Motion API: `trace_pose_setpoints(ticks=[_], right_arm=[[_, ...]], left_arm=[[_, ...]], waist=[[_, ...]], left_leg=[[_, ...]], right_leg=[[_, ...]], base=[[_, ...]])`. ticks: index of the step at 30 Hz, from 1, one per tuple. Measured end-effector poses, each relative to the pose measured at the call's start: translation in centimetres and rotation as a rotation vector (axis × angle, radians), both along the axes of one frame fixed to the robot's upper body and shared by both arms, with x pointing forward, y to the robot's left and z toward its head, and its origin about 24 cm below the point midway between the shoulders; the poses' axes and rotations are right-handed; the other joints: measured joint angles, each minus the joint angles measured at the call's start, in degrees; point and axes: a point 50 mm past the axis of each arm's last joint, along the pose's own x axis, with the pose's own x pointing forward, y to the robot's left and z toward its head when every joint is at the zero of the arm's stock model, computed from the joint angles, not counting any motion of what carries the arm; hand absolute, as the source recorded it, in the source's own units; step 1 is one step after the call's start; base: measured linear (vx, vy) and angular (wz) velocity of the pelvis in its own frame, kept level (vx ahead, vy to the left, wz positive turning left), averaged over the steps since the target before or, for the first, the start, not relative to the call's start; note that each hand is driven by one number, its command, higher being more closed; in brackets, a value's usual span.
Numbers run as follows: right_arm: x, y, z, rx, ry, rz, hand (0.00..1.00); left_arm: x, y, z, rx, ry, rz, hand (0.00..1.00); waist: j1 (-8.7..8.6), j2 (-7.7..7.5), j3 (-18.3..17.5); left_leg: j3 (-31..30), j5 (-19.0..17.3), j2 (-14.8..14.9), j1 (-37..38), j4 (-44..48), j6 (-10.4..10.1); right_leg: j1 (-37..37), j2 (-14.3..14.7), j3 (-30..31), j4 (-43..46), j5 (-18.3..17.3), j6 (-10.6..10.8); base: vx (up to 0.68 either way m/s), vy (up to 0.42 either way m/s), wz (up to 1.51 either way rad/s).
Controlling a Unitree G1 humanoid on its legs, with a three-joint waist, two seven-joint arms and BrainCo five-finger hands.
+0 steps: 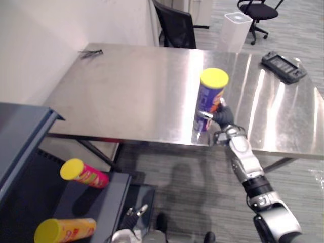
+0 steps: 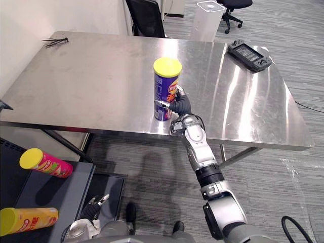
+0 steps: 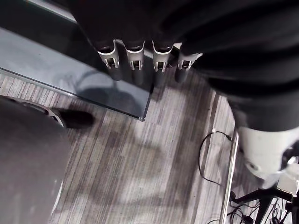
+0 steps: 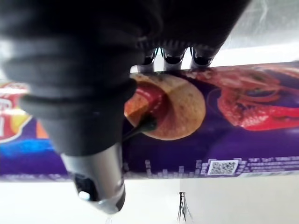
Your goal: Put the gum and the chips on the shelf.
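R hand (image 2: 179, 106) had fingers & thumb curled round the lower part of the purple chips can (image 2: 166, 83), which stood upright mid-frame near the table (image 2: 91, 86) front edge. The low grip was prob. to lift it w/o tipping. Shelf (image 1: 109, 197) sat lower left. L hand (image 3: 135, 60) hung slack, fingers loose, holding nothing.

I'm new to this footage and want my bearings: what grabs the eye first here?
A purple can with a yellow lid stands upright near the front edge of the steel table, the right hand curled round it. Lower left, a pink can and a yellow can stand on the dark shelf; the left hand hangs open above the floor.
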Motion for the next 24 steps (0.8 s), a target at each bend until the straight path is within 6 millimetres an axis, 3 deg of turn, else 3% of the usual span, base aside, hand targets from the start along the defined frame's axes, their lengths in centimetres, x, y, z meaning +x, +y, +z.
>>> trace_pose_setpoints(ticks=[9,14,20,24], right_arm=[[-0.1,0.1,0.3,-0.024,-0.013,-0.003,1.00],[-1.1,0.2,3.9,0.019,-0.165,0.003,1.00],[-2.7,-2.1,8.0,0.056,-0.354,-0.047,1.00],[-4.8,-4.8,8.5,0.050,-0.422,-0.093,1.00]], left_arm=[[0.0,0.0,0.0,0.001,0.000,0.003,0.00],[-0.1,0.0,0.0,0.000,0.011,0.010,0.00],[-0.2,0.1,-0.1,0.000,0.018,0.017,0.00],[-0.8,0.5,-0.3,-0.002,0.037,0.049,0.00]], waist=[[-0.03,0.01,0.0],[-0.12,0.00,0.0],[-0.75,0.05,-0.1],[-1.82,0.01,-1.0]], left_leg=[[0.0,0.0,0.0,0.0,0.0,0.0],[0.1,0.3,1.3,0.3,0.1,0.0],[0.0,0.8,2.3,0.3,0.0,-0.5],[0.1,1.1,2.8,0.3,0.0,-0.7]], right_leg=[[0.0,0.0,0.0,0.0,0.0,0.0],[-0.2,1.0,0.8,0.1,1.1,-0.9],[-0.3,1.9,1.4,0.0,1.5,-1.1],[-0.4,2.3,1.8,-0.1,1.4,-1.1]], base=[[0.00,0.000,0.00],[0.00,-0.004,-0.06],[-0.03,-0.016,-0.03],[-0.07,-0.012,-0.06]])
